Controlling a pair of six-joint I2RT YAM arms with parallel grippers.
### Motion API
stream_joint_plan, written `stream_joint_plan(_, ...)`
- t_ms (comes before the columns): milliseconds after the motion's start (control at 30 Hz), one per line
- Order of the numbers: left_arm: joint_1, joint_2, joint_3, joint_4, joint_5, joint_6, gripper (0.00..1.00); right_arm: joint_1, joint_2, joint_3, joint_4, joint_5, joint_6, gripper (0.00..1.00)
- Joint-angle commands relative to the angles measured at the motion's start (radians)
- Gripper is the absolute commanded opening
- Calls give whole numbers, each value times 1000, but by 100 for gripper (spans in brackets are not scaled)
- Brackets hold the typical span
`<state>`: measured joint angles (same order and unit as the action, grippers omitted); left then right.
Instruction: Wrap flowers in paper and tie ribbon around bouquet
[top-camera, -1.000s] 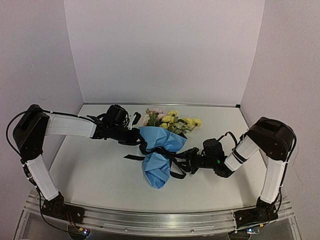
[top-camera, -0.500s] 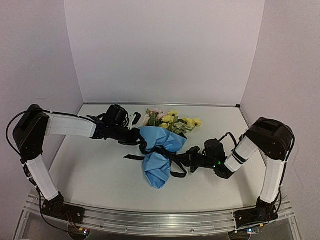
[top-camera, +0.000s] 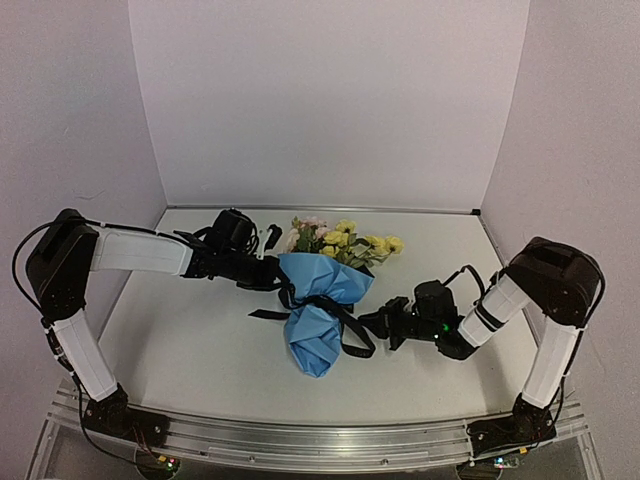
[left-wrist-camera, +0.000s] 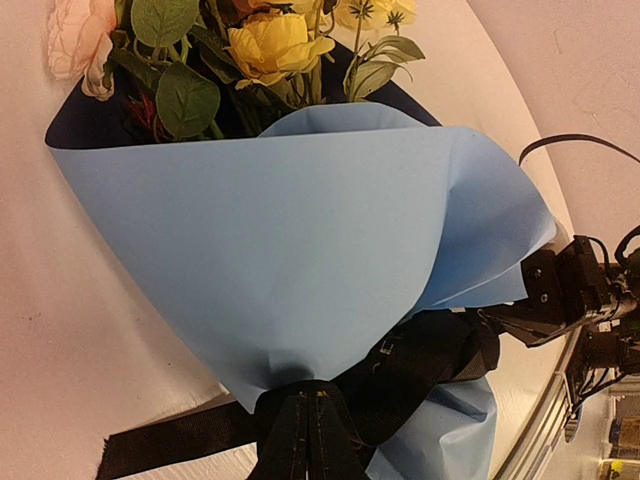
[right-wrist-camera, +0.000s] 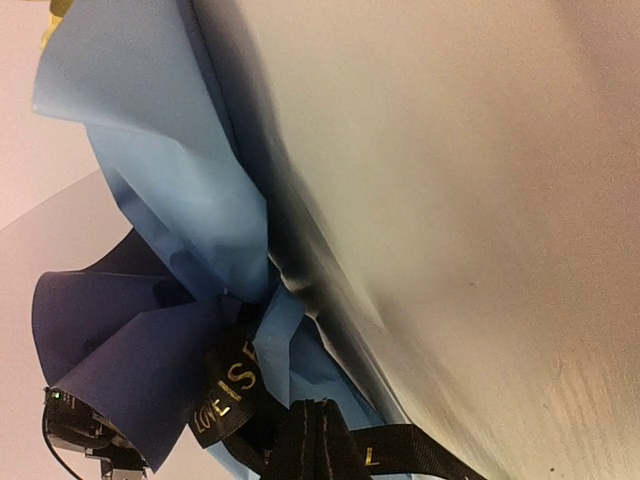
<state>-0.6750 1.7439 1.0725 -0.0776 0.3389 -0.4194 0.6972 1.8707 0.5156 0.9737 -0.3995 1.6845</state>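
Left gripper (top-camera: 286, 289) and right gripper (top-camera: 369, 322) each pinch the ribbon (top-camera: 266, 314) — on opposite sides of the bouquet (top-camera: 325, 276) waist, crosswise to its axis.

I count one bouquet (top-camera: 322, 285): one paper (top-camera: 313, 340), one ribbon (top-camera: 352, 322), and flowers (top-camera: 340, 238) too small to count surely. Two grippers: left gripper (top-camera: 282, 288) at ten o'clock of it, right gripper (top-camera: 367, 322) at four o'clock. One table (top-camera: 190, 345).

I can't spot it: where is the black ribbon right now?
In the top view's centre, the ribbon wraps the pinched paper, between the left pincer and right pincer, both shut on it.
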Motion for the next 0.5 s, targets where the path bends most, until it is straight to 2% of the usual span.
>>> stream_joint_plan(0,0,-23,4,22,14,7,3,3,-84,0,-112,44,-87,0)
stream_joint_plan(133,0,-23,4,22,15,8,5,-2,-143,5,-233,73,-145,0)
stream_joint_plan(367,0,-30,0,28,12,8,7,-4,-282,71,-561,170,-310,0)
stream_joint_plan(467,0,-28,0,31,15,7,9,-4,-310,87,-633,191,-341,0)
